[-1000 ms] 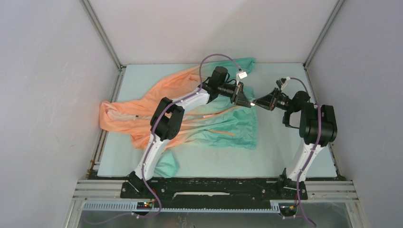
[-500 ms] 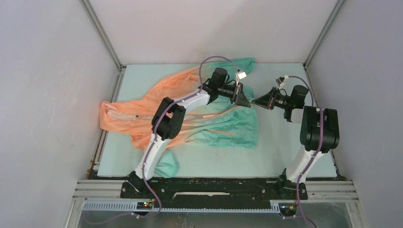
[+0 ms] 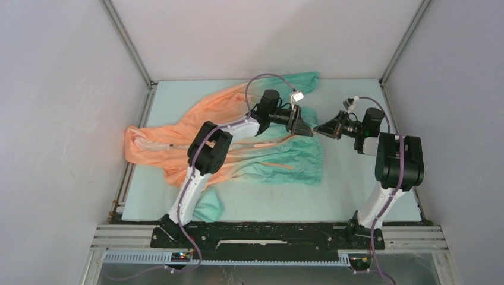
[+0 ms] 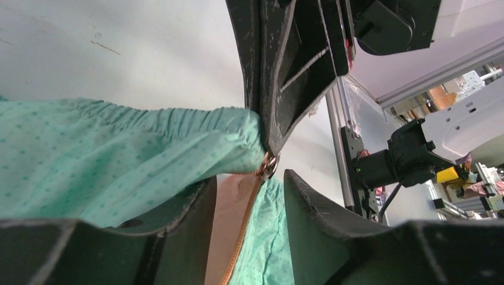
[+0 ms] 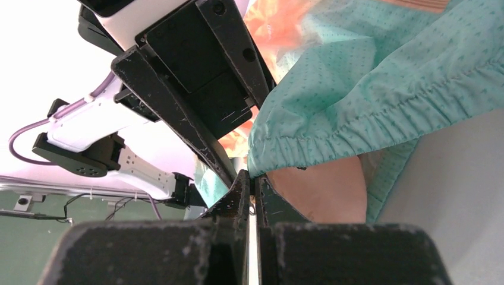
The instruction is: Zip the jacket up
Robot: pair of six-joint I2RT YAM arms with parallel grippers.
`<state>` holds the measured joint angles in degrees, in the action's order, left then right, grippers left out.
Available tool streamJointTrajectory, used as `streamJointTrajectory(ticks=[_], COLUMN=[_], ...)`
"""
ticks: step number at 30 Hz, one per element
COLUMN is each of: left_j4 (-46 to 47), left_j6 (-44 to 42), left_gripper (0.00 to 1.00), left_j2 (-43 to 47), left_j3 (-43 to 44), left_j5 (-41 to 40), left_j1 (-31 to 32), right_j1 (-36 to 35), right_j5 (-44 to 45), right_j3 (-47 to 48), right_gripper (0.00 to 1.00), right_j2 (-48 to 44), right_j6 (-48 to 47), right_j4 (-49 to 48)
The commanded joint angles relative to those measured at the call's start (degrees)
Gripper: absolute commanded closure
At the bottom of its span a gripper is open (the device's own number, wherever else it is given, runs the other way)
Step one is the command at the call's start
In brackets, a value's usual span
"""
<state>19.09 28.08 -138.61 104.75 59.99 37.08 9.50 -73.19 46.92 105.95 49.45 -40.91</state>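
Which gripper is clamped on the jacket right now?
The right gripper: pinched shut on the teal hem of the jacket; the left gripper stands open.

Overhead: bright, even, diffuse light; soft faint shadows on the tabletop (image 3: 339,196).
Left wrist: left end effector (image 4: 249,178) dark, slightly blurred at bottom.
Right wrist: upper left overexposed white.

Plain grey-white walls (image 3: 59,119) enclose a pale green counter (image 3: 345,196) on three sides. Aluminium rails (image 3: 128,44) run up the back corners. Lighting is even.
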Motion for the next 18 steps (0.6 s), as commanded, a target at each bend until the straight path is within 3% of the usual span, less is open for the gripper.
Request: streamJointTrajectory(ticks=[1,8,18], left_j4=[6.6,3.1,-4.2], left_j6=[0.0,-3.1,-6.9], left_gripper=[0.49,0.46,0.49], left_j2=[7.0,7.9,6.3], left_j3=[-3.9,-5.4,-1.5], left_j5=[0.3,-0.1,-0.1], left_j1=[-1.0,-1.8,-0.9], right_j1=[0.1,0.3,0.4], right_j5=[-2.4,-2.9,-3.2], right_j3=[-0.3,-0.9,-1.3], right_gripper=[1.0,1.0,1.0], right_j2=[-0.1,1.0,1.5], right_j6=[2.9,7.1,9.9], right_j4=[-5.6,-11.3,-15.3])
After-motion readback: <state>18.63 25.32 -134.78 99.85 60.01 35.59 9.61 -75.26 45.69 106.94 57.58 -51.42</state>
